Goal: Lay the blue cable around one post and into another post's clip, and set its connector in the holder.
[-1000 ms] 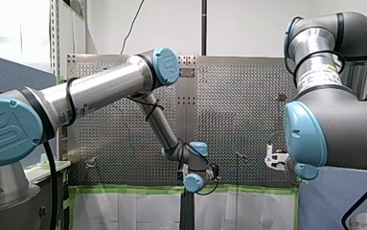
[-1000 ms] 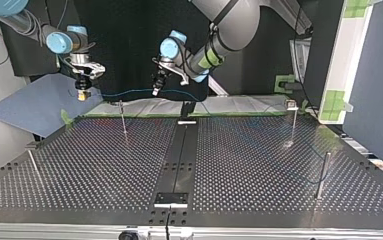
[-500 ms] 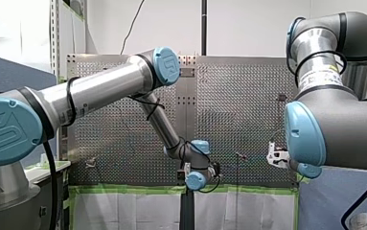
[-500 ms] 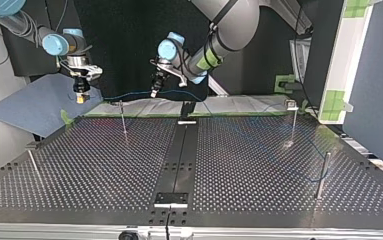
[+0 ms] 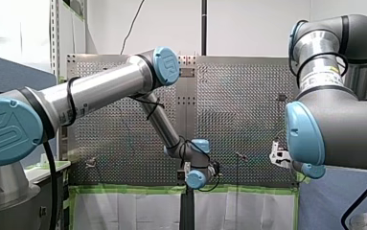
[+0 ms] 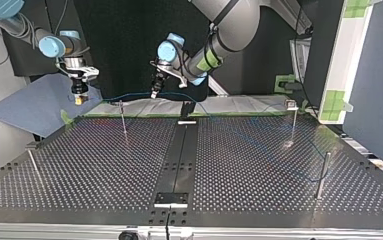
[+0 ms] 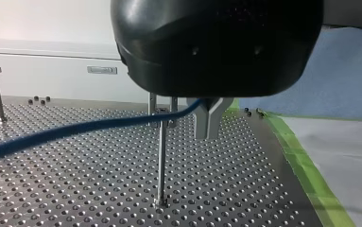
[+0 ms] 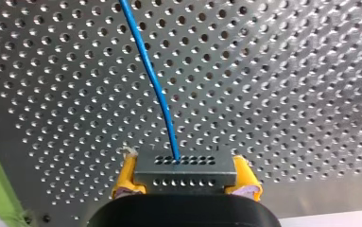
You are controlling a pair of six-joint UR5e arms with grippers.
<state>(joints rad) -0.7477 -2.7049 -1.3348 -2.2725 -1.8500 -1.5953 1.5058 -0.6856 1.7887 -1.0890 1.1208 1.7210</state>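
R gripper (image 8: 185, 176): yellow pads clamped on connector (image 8: 183, 163), by worktop (image 6: 259, 165) corner at top view's left, prob so blue cable (image 6: 129, 95) hangs clear. L gripper (image 7: 183, 125) closed on cable mid-span, off the worktop's edge, well short of the nearest post (image 7: 161, 161). We're prob lining up to clip it in.

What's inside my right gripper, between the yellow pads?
A grey connector with rows of holes, the blue cable leaving its face. Its rear is hidden inside the right gripper.
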